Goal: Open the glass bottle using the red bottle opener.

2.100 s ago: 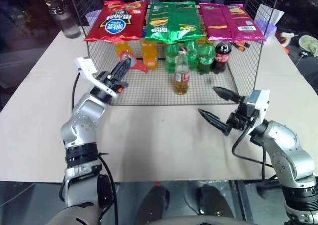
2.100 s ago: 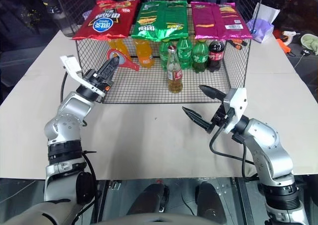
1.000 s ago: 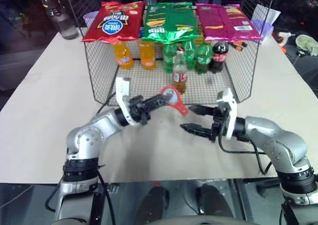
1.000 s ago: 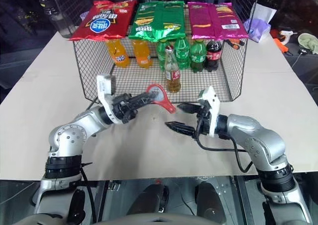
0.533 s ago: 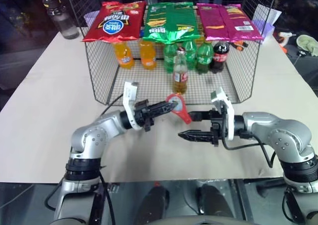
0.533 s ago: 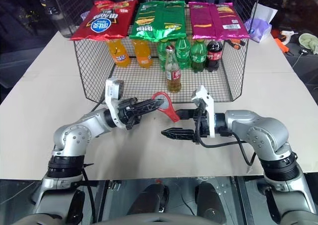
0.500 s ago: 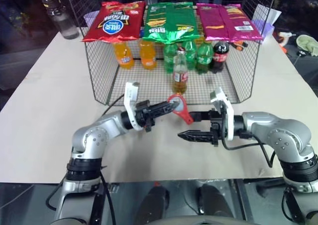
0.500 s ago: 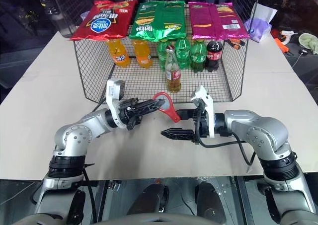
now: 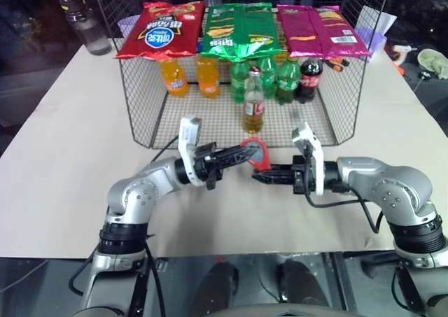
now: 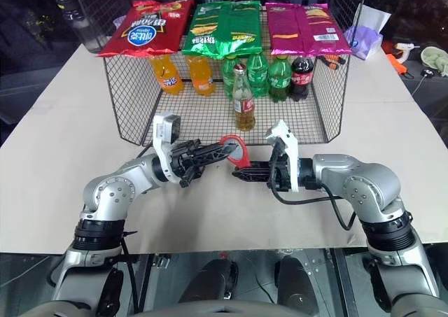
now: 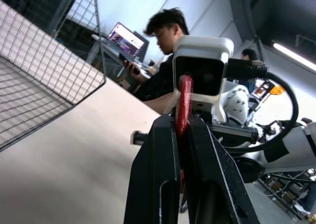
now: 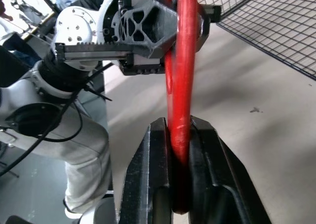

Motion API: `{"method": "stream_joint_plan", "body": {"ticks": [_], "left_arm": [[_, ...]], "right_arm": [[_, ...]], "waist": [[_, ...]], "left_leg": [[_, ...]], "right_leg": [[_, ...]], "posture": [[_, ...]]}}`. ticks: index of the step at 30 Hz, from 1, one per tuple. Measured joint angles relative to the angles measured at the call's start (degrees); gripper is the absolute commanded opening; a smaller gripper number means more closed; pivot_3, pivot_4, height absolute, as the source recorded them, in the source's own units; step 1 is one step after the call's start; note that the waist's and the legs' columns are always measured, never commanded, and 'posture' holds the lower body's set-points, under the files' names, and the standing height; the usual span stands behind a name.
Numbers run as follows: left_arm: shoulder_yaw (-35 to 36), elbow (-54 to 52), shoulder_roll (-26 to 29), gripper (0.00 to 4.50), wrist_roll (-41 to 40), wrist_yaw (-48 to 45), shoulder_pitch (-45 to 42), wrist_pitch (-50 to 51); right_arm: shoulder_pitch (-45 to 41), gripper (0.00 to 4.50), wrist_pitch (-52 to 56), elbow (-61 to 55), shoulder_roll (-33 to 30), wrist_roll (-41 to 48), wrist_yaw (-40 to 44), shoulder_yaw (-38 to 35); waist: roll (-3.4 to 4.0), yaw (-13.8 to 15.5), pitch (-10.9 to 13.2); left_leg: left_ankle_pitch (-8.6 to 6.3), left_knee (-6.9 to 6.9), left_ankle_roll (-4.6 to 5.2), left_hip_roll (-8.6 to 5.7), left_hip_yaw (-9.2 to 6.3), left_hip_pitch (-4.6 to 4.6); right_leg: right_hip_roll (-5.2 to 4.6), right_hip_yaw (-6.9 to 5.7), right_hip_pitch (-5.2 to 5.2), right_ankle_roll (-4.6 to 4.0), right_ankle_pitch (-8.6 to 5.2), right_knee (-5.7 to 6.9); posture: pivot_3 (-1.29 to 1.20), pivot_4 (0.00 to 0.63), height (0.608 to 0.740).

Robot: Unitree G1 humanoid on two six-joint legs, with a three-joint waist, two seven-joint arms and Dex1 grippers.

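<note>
Red bottle opener [image 10: 234, 151] between both claws.

Two seconds ago the arms were spread wide, the left gripper [image 9: 241, 153] holding the small red bottle opener with the oval ring head [image 9: 256, 152] up near the wire basket's left front corner and the right gripper [image 9: 258, 176] hanging open off to the right. Both have since swung inward and met in front of the basket. A second ago the right gripper's black fingers still stood apart beside the opener; now they have closed on its handle end [image 12: 181, 130], so both grippers clamp the red tool between them.
</note>
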Motion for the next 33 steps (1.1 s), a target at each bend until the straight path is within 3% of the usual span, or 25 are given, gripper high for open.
{"method": "stream_joint_plan", "body": {"ticks": [8,12,16,20,24,33], "left_arm": [[0.0,1.3,-2.2,0.00,1.0,1.4,-0.7,-1.6],[0.3,1.5,-3.5,1.50,3.1,5.0,-0.9,-3.6],[0.9,1.9,-4.8,3.49,4.4,8.7,-0.9,-5.3],[1.1,2.3,-6.2,3.49,5.3,10.6,-0.9,-6.5],[8.3,6.9,-7.3,3.49,8.1,13.5,-5.9,-16.5],[5.9,20.3,-12.6,3.49,19.8,16.2,-14.9,-32.9]], "right_arm": [[0.2,0.04,-2.6,0.2,-0.6,-2.6,0.1,0.4],[0.4,0.00,-5.2,1.0,-0.2,-5.4,-0.3,1.0],[2.4,0.00,-7.5,0.9,-0.2,-6.5,-0.8,0.2],[5.3,0.00,-10.0,0.5,-0.6,-7.0,-1.5,-1.7],[11.2,0.00,-12.1,6.3,-3.0,-10.9,-4.7,-7.7],[13.9,0.00,-19.1,9.4,-0.7,-15.4,-10.7,-14.7]], "waist": [[-0.01,0.0,0.0],[-0.01,0.0,0.0],[-0.02,0.1,0.0],[-0.03,0.2,0.0],[-0.08,0.5,0.0],[-0.10,0.1,0.1]], "left_leg": [[0.00,0.00,0.00,0.00,0.00,-0.01],[0.00,-0.01,0.00,0.00,0.00,-0.01],[0.00,-0.02,0.00,0.00,0.00,-0.03],[0.00,-0.02,0.00,-0.03,-0.01,-0.05],[0.00,-0.01,-0.01,-0.05,0.01,-0.05],[0.01,0.00,-0.01,-0.09,0.00,-0.23]], "right_leg": [[0.00,0.00,0.00,0.00,0.00,-0.01],[0.00,0.01,-0.01,0.00,0.00,-0.02],[-0.01,0.00,-0.01,0.00,0.00,-0.03],[-0.02,-0.01,-0.01,0.00,0.00,-0.06],[-0.02,-0.01,-0.01,0.00,0.00,-0.05],[0.01,-0.03,-0.16,0.01,0.00,-0.07]], "posture": [[0.00,0.150,0.740],[0.00,0.150,0.740],[0.00,0.150,0.740],[0.00,0.150,0.740],[0.00,0.150,0.740],[0.00,0.150,0.740]]}}
